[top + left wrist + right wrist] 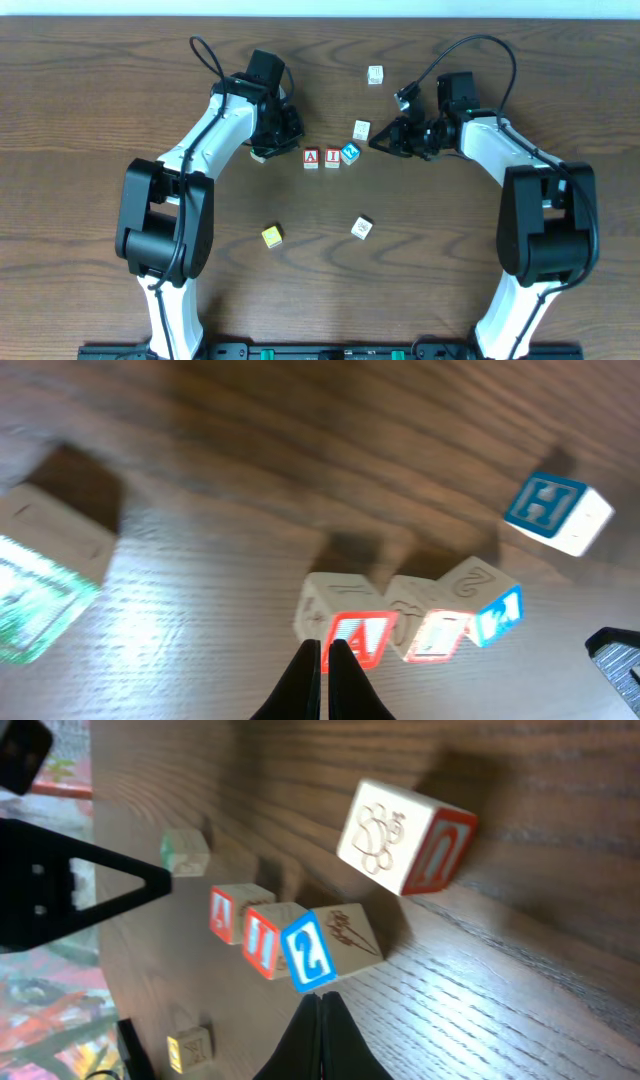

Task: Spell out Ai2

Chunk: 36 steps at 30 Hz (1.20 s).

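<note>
The overhead camera looks straight down from high up and takes in the whole table [90, 90]. Each wrist camera sits low and close. The left gripper [322, 658] and the right gripper [320, 1005] face one row of blocks [425, 625] just ahead of the jaws, from opposite sides. All three views share that row.

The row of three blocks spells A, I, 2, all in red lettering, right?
Almost. The row does spell that, but only the A block and I block are red; the 2 block is blue, clearest in the right wrist view.
</note>
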Each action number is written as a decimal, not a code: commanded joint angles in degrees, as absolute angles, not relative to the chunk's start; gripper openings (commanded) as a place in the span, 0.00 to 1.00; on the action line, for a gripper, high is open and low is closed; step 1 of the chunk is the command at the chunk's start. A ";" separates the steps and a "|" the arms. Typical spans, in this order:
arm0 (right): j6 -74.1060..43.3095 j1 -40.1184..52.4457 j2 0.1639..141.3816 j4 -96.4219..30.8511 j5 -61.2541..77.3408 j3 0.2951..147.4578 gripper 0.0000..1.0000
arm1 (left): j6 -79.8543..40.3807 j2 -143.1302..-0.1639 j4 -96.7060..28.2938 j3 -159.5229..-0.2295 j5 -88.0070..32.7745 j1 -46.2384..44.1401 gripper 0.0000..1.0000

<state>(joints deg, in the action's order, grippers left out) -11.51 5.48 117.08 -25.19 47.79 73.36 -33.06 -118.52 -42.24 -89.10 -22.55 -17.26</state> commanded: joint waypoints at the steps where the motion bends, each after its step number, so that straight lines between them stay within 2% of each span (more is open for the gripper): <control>1: -9.10 5.32 118.30 -25.50 46.63 73.47 0.01 | -34.96 -119.61 -43.33 -88.38 -18.79 -16.88 0.06; 8: -9.13 5.32 118.32 -25.45 45.82 73.47 0.01 | -35.38 -119.61 -39.42 -84.51 -19.18 -16.43 0.06; 17: -9.39 5.32 118.32 -25.06 46.11 73.47 0.01 | -36.42 -119.61 -29.98 -78.48 -26.70 -14.94 0.06; 36: -13.74 7.29 121.40 -21.43 47.22 73.47 0.01 | -36.47 -121.60 -27.22 -77.89 -32.80 -14.17 0.06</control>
